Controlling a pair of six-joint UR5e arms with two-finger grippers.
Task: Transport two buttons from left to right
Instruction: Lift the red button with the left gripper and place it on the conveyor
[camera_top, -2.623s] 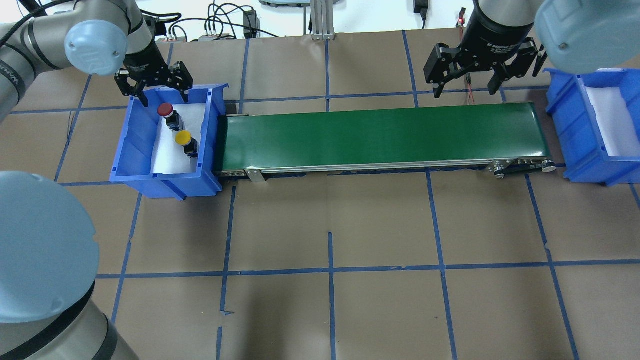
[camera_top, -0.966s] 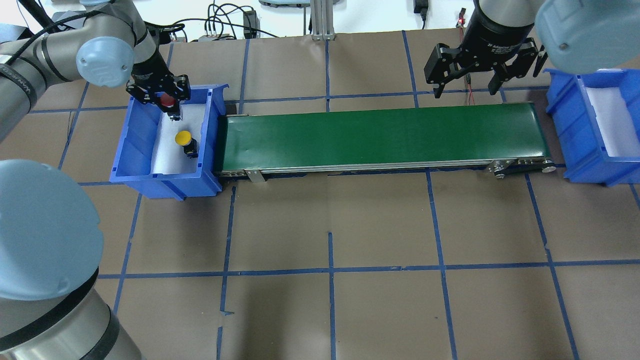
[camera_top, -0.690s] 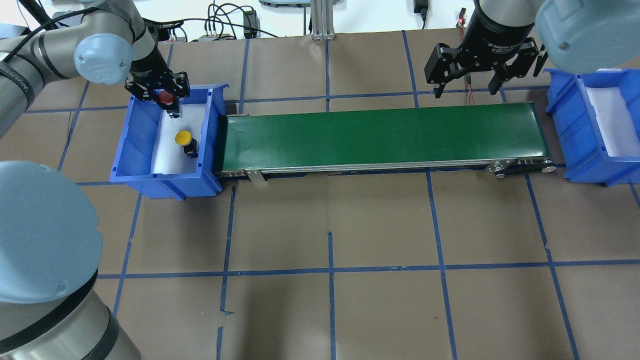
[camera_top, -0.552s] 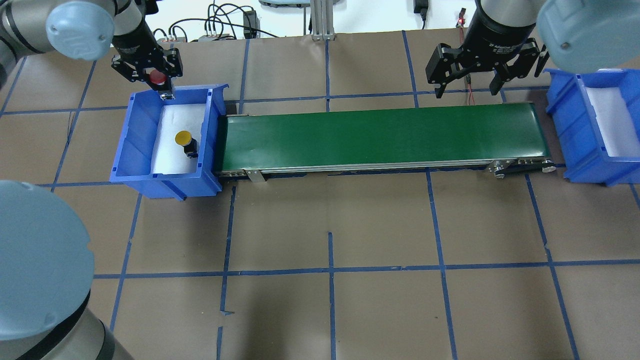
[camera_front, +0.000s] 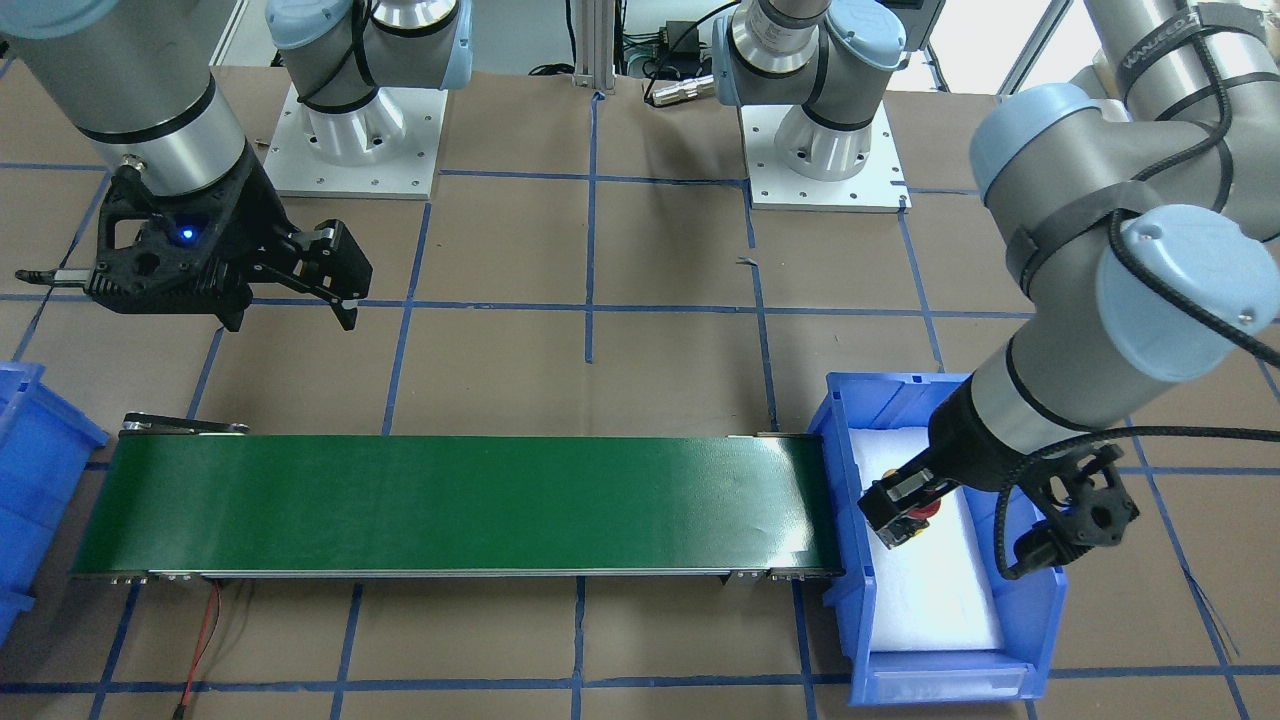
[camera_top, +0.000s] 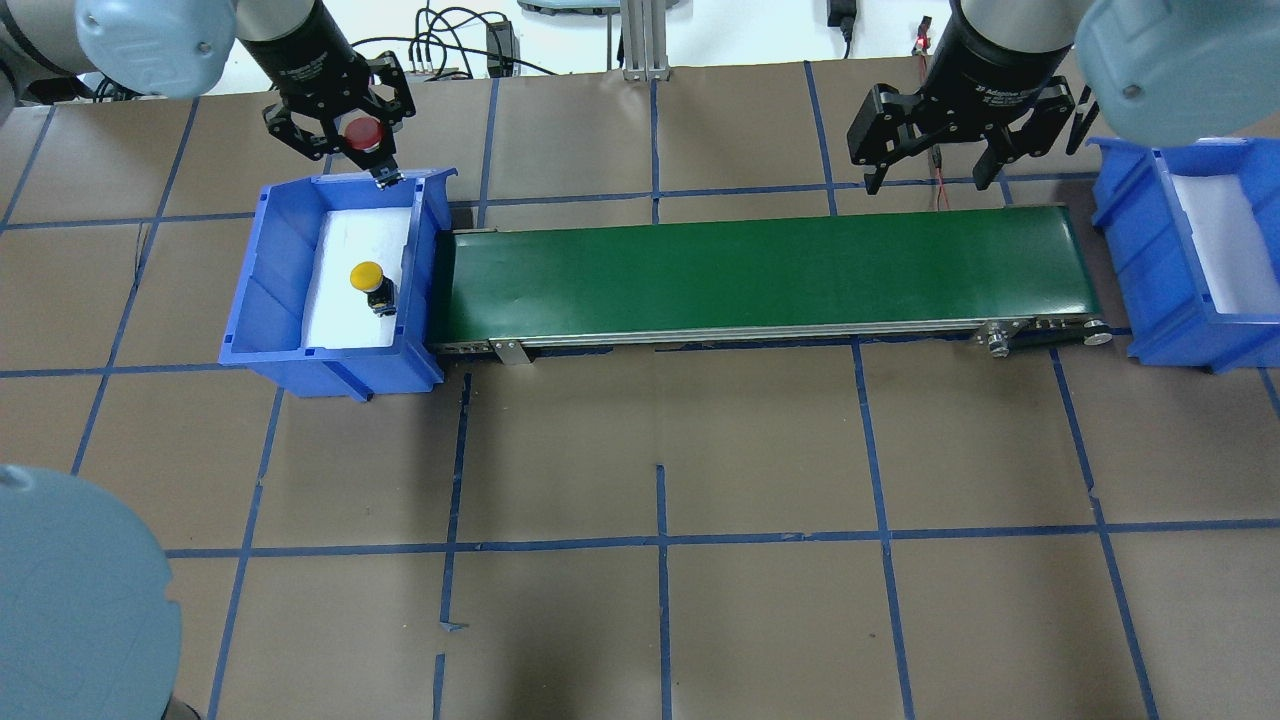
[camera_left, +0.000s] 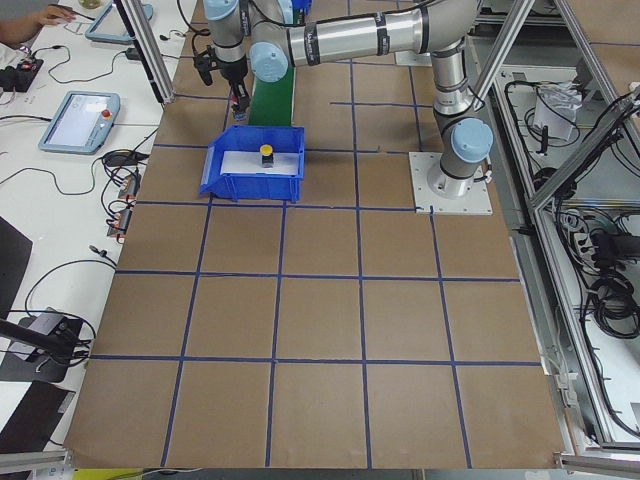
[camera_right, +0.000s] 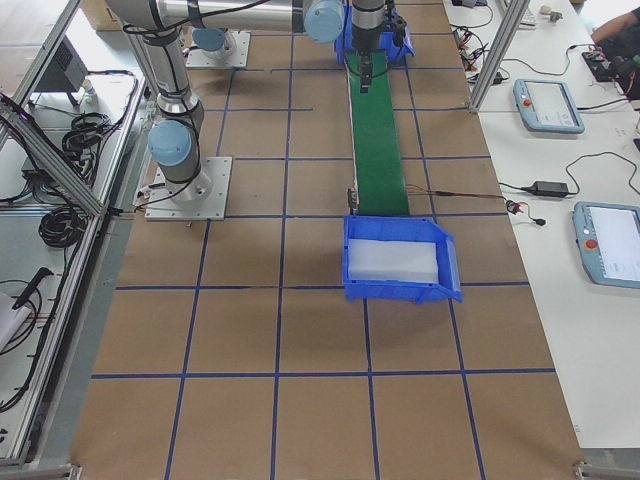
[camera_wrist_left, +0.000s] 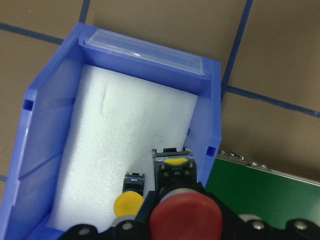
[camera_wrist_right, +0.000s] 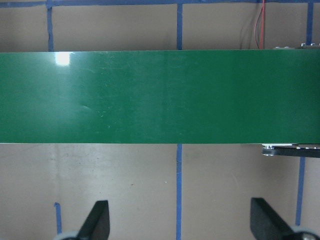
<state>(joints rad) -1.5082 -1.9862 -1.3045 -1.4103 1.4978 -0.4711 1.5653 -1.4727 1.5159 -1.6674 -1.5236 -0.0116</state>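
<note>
Step in hand: first transfer, carry phase. Left claw (camera_top: 358, 140) is clamped on the red button (camera_wrist_left: 186, 218), cap toward the wrist, above the far rim of the blue left bin (camera_top: 270, 290).

Next, likely: swing over the conveyor belt (camera_top: 760, 270), lower, release gently.

Yellow button (camera_top: 367, 274) lies on the bin's foam, below and apart from that claw.

Right claw (camera_top: 930, 182) is spread wide and empty beside the belt's other end.

Conveyor (camera_top: 760, 270) between left bin (camera_top: 262, 290), right bin (camera_top: 1135, 270); button (camera_top: 368, 276) in left bin, second button (camera_top: 362, 132) above.
</note>
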